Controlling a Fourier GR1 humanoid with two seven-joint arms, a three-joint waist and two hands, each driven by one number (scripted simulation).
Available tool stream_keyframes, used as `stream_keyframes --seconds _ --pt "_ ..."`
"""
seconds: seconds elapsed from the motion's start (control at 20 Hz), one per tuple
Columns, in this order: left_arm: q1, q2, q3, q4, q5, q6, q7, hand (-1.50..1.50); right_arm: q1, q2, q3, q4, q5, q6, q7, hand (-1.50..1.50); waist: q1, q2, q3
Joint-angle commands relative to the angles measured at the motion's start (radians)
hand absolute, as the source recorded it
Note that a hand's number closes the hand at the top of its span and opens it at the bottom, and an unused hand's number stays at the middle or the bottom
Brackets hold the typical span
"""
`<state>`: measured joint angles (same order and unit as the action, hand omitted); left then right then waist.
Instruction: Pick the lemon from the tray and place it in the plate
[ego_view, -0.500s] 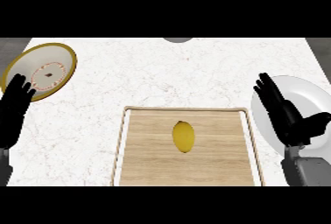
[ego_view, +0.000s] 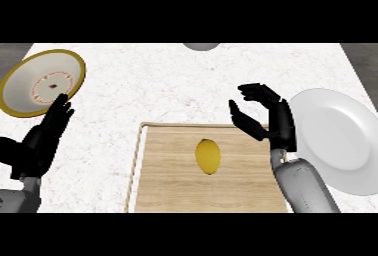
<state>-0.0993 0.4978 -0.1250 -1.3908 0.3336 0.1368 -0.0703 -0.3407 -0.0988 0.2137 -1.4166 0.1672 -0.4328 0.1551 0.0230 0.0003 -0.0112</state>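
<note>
Plainly, no brand, label or readable writing is showing anywhere; the only marking is a ring of small reddish dots with a dark spot at the centre on the gold-rimmed plate (ego_view: 43, 83), which is sitting at the upper left of the frame on the white speckled counter (ego_view: 162, 80).

The lemon (ego_view: 208, 156) is lying lengthwise on the wooden tray (ego_view: 177, 185) at the lower centre of the frame, slightly above the tray's middle, with nothing touching it.

The right hand (ego_view: 260, 116) is hovering over the tray's upper right corner, up and to the right of the lemon and apart from it. Its fingers are bending forward at the tips and its thumb is standing out toward the lemon, so the hand is gaping wide and holding nothing. The grey forearm is running down to the lower right, along the tray's right edge. Just right of it, the plain white plate (ego_view: 336, 140) is lying at the right edge of the frame.

Compared with half a second ago, the right hand is now standing further left: then it was overlapping the white plate with fingers straight up, and now it is over the tray's corner with fingers starting to curl.

The left hand (ego_view: 46, 135) is resting open at the left edge, fingers up, its tips just under the gold-rimmed plate, further right than before.

A grey rounded object (ego_view: 200, 45) is peeking in at the top centre.
</note>
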Motion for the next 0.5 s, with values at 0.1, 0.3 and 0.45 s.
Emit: stream_keyframes --seconds 0.1,0.3,0.45 --pt "0.007 -0.055 -0.062 0.027 -0.039 -0.01 -0.041 0.0 0.046 0.096 0.249 0.026 0.215 -0.489 -0.019 -1.5 -0.003 -0.001 0.009" --pt "0.007 -0.073 -0.063 0.043 -0.047 -0.009 -0.059 0.0 0.026 0.098 0.478 0.109 0.342 -0.751 0.095 -1.5 0.005 -0.002 0.008" --pt "0.016 -0.085 -0.074 0.05 -0.079 0.014 -0.073 0.0 0.047 0.098 0.53 0.144 0.481 -0.836 0.251 -1.5 -0.018 -0.007 0.007"
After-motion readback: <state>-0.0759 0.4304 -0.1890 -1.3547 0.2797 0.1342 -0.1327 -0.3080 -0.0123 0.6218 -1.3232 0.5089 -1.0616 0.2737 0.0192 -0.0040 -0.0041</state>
